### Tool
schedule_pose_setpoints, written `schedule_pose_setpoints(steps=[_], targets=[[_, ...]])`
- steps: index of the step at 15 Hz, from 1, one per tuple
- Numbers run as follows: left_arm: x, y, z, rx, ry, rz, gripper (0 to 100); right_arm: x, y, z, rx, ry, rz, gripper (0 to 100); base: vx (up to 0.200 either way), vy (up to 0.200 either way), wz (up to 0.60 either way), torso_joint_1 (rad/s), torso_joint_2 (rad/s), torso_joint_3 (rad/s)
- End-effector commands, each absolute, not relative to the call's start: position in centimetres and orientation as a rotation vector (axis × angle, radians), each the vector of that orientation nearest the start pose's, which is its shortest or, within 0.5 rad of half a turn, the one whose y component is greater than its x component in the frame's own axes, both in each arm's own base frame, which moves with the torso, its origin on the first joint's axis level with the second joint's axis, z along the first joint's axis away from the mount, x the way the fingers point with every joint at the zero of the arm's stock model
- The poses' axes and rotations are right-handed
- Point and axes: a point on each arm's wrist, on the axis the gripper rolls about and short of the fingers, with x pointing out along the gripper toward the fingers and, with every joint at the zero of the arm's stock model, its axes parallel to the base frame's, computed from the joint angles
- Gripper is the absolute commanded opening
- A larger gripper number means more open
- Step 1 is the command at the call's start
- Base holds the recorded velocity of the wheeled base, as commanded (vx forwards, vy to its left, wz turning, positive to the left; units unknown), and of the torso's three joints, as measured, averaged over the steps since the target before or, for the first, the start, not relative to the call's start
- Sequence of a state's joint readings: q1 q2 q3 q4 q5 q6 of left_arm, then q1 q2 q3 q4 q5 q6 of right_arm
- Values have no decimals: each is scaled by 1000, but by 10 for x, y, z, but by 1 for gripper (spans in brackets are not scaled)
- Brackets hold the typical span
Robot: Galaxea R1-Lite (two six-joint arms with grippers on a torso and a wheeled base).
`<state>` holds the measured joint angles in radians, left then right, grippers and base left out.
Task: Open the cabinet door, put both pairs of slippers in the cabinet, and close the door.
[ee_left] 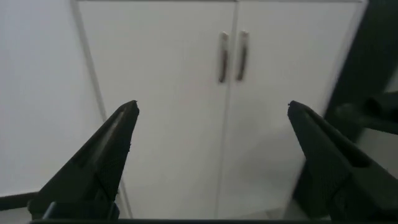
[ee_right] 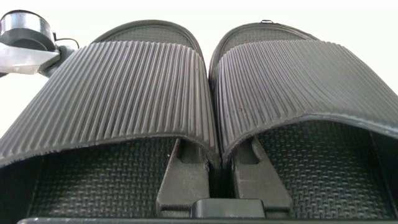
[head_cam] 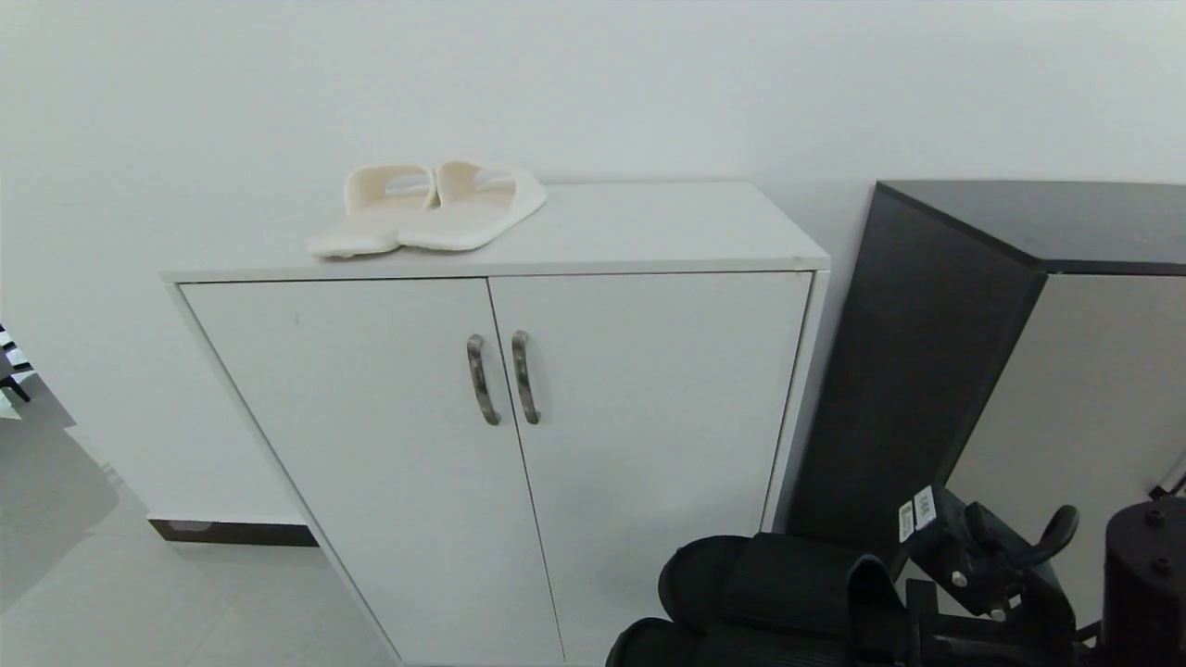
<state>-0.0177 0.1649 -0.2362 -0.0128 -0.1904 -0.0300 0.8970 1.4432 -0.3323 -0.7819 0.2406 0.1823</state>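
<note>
Black slippers (ee_right: 130,93) in right end effector (ee_right: 219,177)

My left pincer (ee_left: 212,107) hangs wide open, facing the cabinet (ee_left: 168,162). Both doors (ee_left: 292,68) are shut. Their two handles (ee_left: 222,57) stand upright, side by side at the seam, beyond my fingertips (ee_left: 127,118). A black panel (ee_left: 378,53) stands just beside the cabinet.
</note>
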Motion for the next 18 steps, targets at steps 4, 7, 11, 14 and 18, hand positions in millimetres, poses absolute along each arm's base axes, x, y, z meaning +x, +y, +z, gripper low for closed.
schedule_pose_setpoints(steps=[4, 7, 11, 14, 18], targets=[[58, -17, 201, -102, 98, -651, 100, 123, 162, 141, 47, 430, 1092, 0, 0, 0, 0, -159, 456, 301], [86, -22, 220, -162, 164, -841, 100, 123, 162, 141, 46, 433, 1092, 0, 0, 0, 0, -119, 452, 321], [114, -36, 241, -241, 229, -982, 100, 123, 162, 141, 39, 426, 1091, 0, 0, 0, 0, -37, 154, 106], [120, -48, 258, -321, 229, -886, 100, 123, 162, 141, 35, 425, 1086, 0, 0, 0, 0, 0, 0, 0], [137, -91, 260, -289, 247, -716, 100, 123, 161, 142, 36, 416, 1084, 0, 0, 0, 0, 0, 0, 0]])
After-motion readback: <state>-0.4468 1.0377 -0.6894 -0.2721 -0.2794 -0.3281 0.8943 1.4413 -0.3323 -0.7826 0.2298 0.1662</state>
